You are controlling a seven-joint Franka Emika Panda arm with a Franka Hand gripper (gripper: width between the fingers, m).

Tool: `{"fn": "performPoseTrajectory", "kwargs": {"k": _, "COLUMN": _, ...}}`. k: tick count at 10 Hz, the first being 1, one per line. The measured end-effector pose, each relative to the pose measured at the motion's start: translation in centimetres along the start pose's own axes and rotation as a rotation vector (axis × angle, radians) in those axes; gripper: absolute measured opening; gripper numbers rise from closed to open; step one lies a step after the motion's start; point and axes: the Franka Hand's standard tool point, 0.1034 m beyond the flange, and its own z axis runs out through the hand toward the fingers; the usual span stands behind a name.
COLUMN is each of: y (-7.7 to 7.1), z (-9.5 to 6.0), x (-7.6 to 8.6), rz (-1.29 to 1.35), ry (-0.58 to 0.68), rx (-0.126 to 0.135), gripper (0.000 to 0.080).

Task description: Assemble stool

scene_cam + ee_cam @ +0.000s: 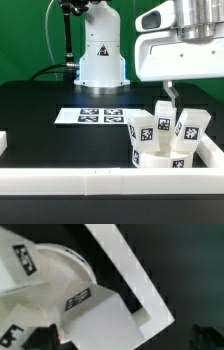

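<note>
The white stool stands upside down in the exterior view's right corner of the rail. Its round seat (pixel 160 160) lies flat with three tagged legs (pixel 140 130) pointing up. My gripper (pixel 172 98) hangs just over the right leg (pixel 163 116), one finger reaching its top. In the wrist view, a blocky tagged leg (pixel 105 317) fills the space at my gripper (pixel 120 339). The dark fingers (pixel 40 338) sit far apart at either side of it, with a gap showing on one side. The jaws look open around the leg. The seat (pixel 55 272) lies behind it.
A long white border rail (pixel 100 181) runs along the front and turns up the exterior view's right side (pixel 213 152); it also shows in the wrist view (pixel 125 263). The marker board (pixel 97 116) lies mid-table. The arm's white base (pixel 100 55) stands behind.
</note>
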Motion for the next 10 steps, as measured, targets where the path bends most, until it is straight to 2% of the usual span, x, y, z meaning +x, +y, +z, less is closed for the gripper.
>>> {"fn": "performPoseTrajectory", "kwargs": {"k": 3, "y": 0.17, "z": 0.09, "x": 0.16, "rz": -0.329, "ry": 0.017, "rx": -0.003, "gripper": 0.0649}}
{"fn": "performPoseTrajectory", "kwargs": {"k": 6, "y": -0.01, "z": 0.22, "x": 0.05, "rz": -0.529, "ry": 0.027, "rx": -0.003, "gripper": 0.0649}}
{"fn": "performPoseTrajectory", "kwargs": {"k": 10, "y": 0.51, "z": 0.19, "x": 0.42, "rz": -0.796, "ry": 0.027, "rx": -0.03, "gripper": 0.0649}}
